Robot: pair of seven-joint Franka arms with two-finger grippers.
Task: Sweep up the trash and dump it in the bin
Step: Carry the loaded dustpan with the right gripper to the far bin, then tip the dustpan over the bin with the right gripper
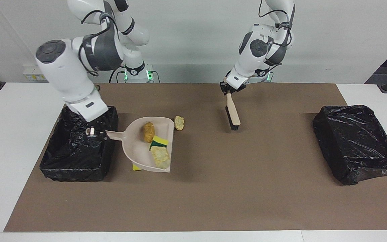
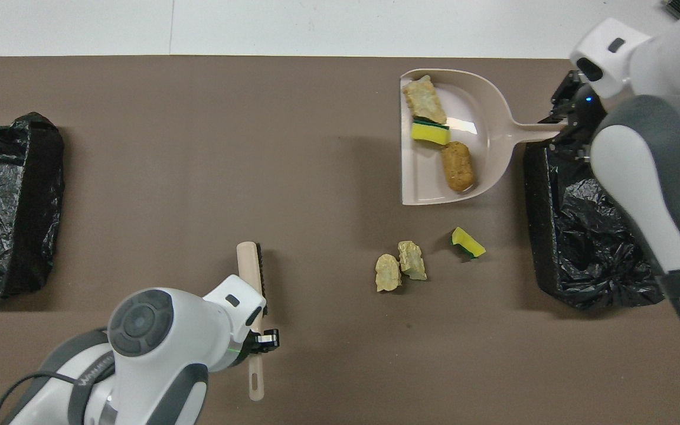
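Big brown mat (image 1: 193, 201) covers a white table (image 1: 15, 151), plain wall up top. Right gripper (image 1: 92, 131) clamps the dustpan (image 1: 139, 148) handle over the bin (image 1: 76, 168), probably to tip. Left gripper (image 1: 228, 89) grips the brush (image 1: 232, 116), moving it aside. Trash (image 1: 156, 148): three scraps ride in the pan, the others lie on the mat.

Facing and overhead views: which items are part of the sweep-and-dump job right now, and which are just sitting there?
In the job:
- dustpan, raised by the right gripper beside the bin, with three scraps in it
- brush, held by the left gripper
- loose scraps on the mat, unswept

Lying about:
- second bin at the left arm's end
- brown mat
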